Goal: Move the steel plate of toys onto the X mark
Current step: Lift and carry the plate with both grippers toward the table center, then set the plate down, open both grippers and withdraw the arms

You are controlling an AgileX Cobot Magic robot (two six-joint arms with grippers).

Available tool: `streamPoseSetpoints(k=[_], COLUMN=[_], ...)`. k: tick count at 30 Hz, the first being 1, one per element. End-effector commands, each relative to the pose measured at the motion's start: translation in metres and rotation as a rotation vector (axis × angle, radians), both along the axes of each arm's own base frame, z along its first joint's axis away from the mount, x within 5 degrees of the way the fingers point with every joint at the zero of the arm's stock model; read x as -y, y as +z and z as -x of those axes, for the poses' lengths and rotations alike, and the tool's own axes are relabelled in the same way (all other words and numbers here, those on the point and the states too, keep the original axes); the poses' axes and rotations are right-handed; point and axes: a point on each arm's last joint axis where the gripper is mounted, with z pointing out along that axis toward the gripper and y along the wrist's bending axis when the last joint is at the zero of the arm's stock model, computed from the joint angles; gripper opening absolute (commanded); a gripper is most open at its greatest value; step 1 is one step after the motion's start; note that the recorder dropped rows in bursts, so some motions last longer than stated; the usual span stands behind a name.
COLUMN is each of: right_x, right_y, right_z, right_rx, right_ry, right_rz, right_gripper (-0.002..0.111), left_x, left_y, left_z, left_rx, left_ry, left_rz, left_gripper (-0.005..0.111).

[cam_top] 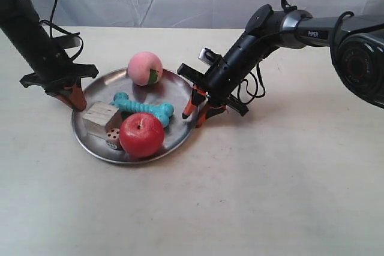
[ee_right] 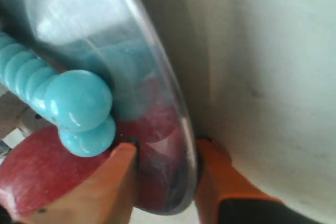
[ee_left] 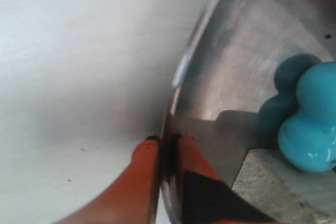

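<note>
Steel plate: flat on the pale table, its rim reaching into both claws.
Left gripper: clenched on the rim, one orange finger on each side.
Right gripper: parted astride the opposite rim; outer finger touching, inner finger clear.
Turquoise bone: between the two claws.
Red apple: near the right claw's inner finger.

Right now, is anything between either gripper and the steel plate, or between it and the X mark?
Nothing visible at the grippers: the left gripper and right gripper each straddle the rim of the steel plate. The X mark shows in no view, so that path cannot be judged.
</note>
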Motion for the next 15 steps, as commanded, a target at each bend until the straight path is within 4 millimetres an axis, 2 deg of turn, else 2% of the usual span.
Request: streamPoseSetpoints(k=[1,2,4,6,12,15], right_x=[-0.006,-0.001,0.005,0.015,0.040,0.049], right_y=[0.004,0.005,0.007,0.008,0.005,0.011], right_z=[-0.006,-0.007,-0.009,-0.013,-0.016,-0.016], right_rx=[0.022,0.026,0.034,0.038,0.061,0.094], right_ry=[-0.063,-0.068,-0.077,-0.094,-0.082,-0.055], right_rz=[-0.041,-0.033,-0.029,-0.023,0.066,0.125], right_gripper=[0.044,0.043,0.043,0.043,0.043,0.042], left_x=[0.019,0.016,0.012,0.011,0.009,0.007], left_y=[0.011,0.009,0.008,0.008,0.012,0.018], left_z=[0.004,0.004,0.005,0.005,0.005,0.004], left_rx=[-0.052,-0.058,-0.063,-0.063,-0.051,-0.028], left_ry=[0.052,0.057,0.059,0.057,0.047,0.034], left_rz=[0.096,0.061,0.010,0.002,-0.018,-0.042], left_gripper=[0.031,0.041,0.051,0.056,0.057,0.057])
